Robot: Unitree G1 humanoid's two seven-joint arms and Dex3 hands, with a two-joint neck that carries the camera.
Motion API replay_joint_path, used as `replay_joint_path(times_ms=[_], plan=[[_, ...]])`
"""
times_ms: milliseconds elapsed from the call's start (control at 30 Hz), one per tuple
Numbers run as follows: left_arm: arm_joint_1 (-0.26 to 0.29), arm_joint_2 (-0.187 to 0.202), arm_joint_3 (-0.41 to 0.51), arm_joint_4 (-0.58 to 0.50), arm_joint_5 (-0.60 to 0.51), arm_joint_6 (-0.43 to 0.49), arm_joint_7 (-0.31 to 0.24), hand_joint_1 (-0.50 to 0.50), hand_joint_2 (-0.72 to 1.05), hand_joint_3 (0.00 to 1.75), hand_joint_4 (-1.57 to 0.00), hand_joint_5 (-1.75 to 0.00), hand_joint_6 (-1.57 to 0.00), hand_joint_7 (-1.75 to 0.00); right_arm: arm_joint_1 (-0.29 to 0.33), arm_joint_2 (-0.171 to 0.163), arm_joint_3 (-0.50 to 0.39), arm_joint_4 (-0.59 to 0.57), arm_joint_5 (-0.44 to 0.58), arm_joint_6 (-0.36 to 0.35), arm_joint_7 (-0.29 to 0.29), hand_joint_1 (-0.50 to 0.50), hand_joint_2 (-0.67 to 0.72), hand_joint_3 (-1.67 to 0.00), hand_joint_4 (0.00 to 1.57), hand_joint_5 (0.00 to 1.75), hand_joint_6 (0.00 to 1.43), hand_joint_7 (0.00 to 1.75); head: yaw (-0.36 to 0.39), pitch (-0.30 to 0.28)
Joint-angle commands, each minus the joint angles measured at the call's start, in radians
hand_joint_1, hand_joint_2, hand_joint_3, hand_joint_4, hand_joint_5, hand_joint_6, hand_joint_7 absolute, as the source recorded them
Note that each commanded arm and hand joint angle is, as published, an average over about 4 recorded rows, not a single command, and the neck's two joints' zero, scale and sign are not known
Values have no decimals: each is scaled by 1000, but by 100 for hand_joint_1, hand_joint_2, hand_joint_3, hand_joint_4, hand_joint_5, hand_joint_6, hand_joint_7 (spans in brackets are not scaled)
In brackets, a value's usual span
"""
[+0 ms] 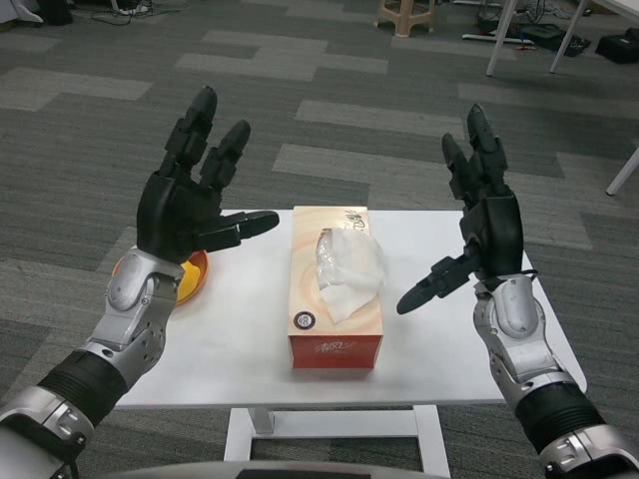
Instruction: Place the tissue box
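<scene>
The tissue box point(336, 287) lies flat on the white tabletop point(449, 339), near its middle, with its long side running away from the camera. The box is orange and cream, and a white tissue point(344, 274) puffs up out of the slot in its top. A round dark mark shows on the top face near the closer end, and print runs along the orange end wall that faces the camera.

The left hand point(190, 200) is raised over the left part of the tabletop, palm turned inward toward the box, fingers spread wide and pointing up and away, thumb stretched out toward the box. It holds nothing and stands apart from the box.

The right hand point(479, 225) is raised on the other side in a mirrored pose, fingers apart and pointing upward, thumb reaching down and inward toward the box. It too holds nothing and does not touch the box. The box sits between the two hands.

An orange dish point(190, 277) with a yellow inside rests at the left edge of the tabletop, partly hidden behind the left wrist. Grey patterned carpet point(329, 130) covers the floor around the table, and a stool point(404, 15) and white table legs point(499, 40) show far back.
</scene>
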Motion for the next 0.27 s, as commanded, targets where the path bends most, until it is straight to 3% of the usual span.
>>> replay_joint_path(times_ms=[33, 267], plan=[[-11, -3, -8, 4, 3, -6, -3, 50, 78, 0, 0, -28, 0, 0, -21, -11, 1, 4, 4, -4, -6, -46, 47, -4, 0, 0, 0, 0, 6, 8], [-12, -7, -14, 14, 3, -6, -2, 50, 72, 0, 0, -24, 0, 0, -24, -12, 7, 4, 4, -2, -6, -46, 47, -5, 0, 0, 0, 0, 5, 9]])
